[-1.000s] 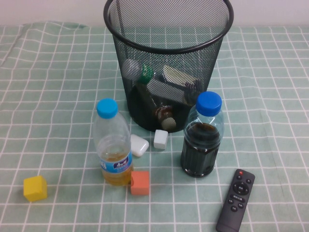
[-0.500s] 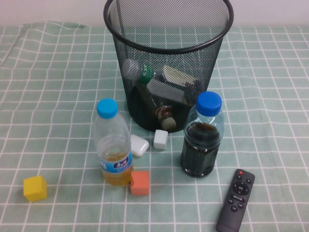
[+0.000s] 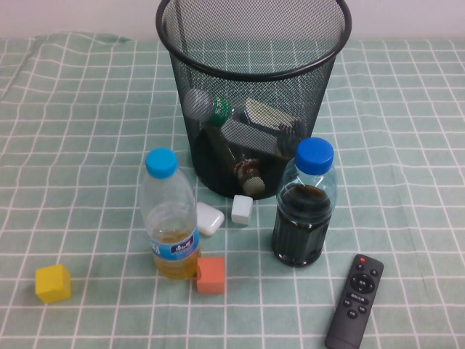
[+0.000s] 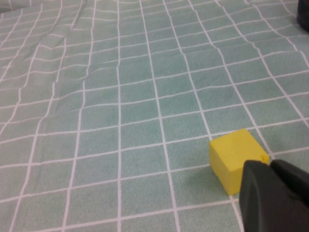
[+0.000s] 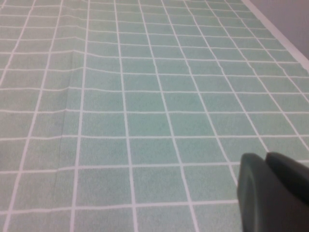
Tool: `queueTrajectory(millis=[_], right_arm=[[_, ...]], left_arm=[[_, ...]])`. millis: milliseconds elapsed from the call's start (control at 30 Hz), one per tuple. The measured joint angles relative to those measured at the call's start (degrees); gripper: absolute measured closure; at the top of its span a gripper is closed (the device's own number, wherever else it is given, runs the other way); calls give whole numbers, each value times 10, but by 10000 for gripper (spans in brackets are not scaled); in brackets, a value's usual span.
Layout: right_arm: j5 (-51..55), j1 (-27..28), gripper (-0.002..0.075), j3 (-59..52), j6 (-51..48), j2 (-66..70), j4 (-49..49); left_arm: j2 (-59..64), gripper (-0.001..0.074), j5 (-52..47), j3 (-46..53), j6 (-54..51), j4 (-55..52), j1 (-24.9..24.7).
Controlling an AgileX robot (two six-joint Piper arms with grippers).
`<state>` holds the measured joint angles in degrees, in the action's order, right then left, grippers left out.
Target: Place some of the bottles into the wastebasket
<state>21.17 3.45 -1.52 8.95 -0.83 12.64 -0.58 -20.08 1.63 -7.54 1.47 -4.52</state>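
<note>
Two bottles [image 3: 243, 149] are lying inside the wastebasket [image 3: 254, 65] in the high view, the taller one leaning with its green band up, the squat one low at the mesh; compared with the pictures from a second ago, we are noting no change here, so we are judging the task complete or paused. Blue-capped bottles [image 3: 304, 203] are standing outside, untouched. Neither arm is showing in this view. In the left wrist view, we are seeing the left gripper [image 4: 270, 166] pressed together, empty, beside a yellow cube [image 4: 235, 157]. In the right wrist view, we are seeing the right gripper [image 5: 265, 159] likewise pressed together over bare cloth [image 5: 145, 96].
</note>
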Motion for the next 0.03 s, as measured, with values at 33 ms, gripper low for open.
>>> queueTrajectory(millis=[33], right_arm=[[0,0,734,0,0,0,0]], left_arm=[[0,739,0,0,0,0,0]])
